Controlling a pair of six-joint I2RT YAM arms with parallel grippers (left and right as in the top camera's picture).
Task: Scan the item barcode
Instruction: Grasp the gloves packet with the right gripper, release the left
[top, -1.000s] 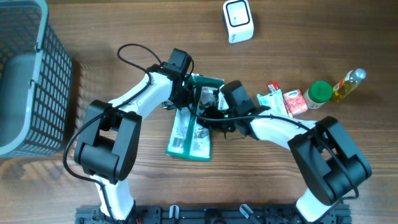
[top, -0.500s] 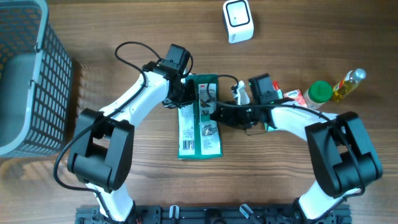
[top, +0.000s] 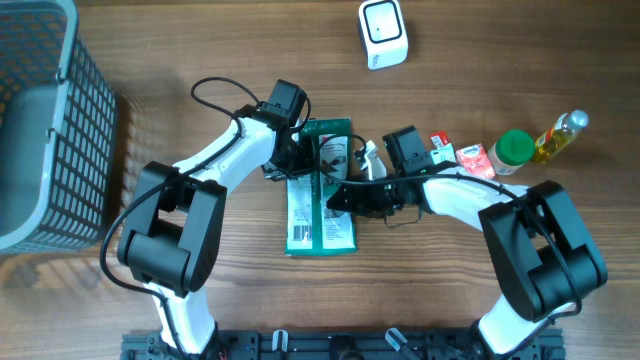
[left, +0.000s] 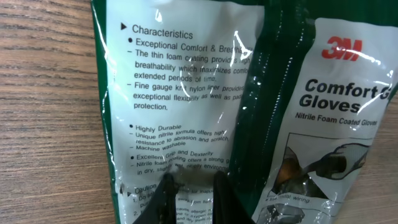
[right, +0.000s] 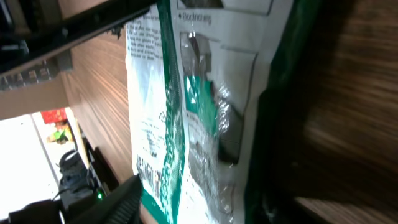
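Note:
A green and white 3M glove package (top: 305, 215) lies lengthwise on the wood table between my two arms. My left gripper (top: 303, 158) is at its far end. In the left wrist view its fingers (left: 165, 194) pinch the printed panel of the package (left: 186, 93), so it is shut on it. My right gripper (top: 335, 197) reaches in from the right over the package's middle. In the right wrist view the package (right: 205, 93) fills the space between the spread jaws of my right gripper (right: 199, 186). Barcode-like stripes (right: 146, 171) show near its lower edge. A white scanner (top: 383, 35) stands at the far edge.
A grey wire basket (top: 40, 120) sits at the far left. To the right of the package are small packets (top: 438, 152), a red carton (top: 475, 162), a green-lidded jar (top: 515, 148) and an oil bottle (top: 560, 135).
The package swung from tilted to straight along the table. My right gripper pulled back to the right, widened its jaws and returned over the package. The left gripper kept its hold.

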